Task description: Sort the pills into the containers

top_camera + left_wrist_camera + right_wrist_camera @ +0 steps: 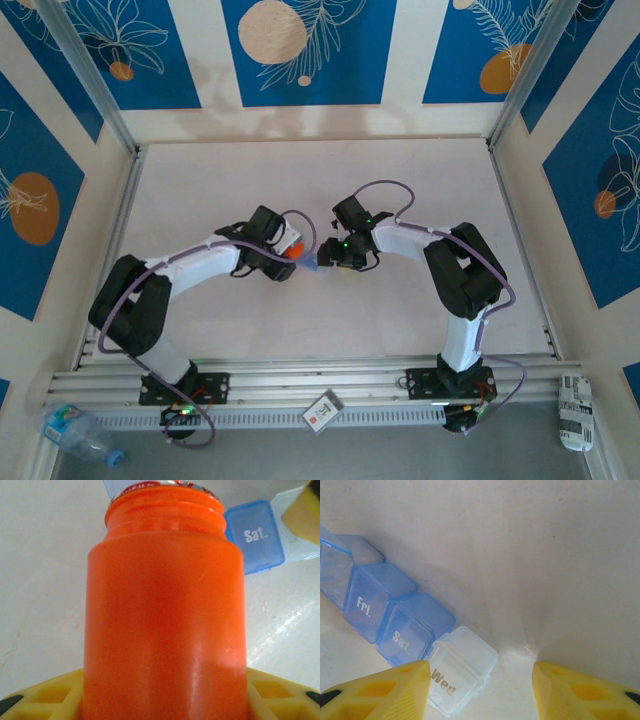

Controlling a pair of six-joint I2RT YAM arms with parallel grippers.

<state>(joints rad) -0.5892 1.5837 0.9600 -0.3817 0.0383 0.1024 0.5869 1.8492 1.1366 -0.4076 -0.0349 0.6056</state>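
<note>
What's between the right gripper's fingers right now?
Right wrist view: mostly bare table, plus the clear Wed compartment at the blue pill box's end, beside one finger.

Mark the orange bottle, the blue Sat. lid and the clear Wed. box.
Orange cylindrical plastic bottle (165,620): left wrist view, side wall.
Translucent blue plastic Sat. lid (255,536): left wrist view, lid centre.
Clear plastic Wed. box (462,667): right wrist view, its middle.
</note>
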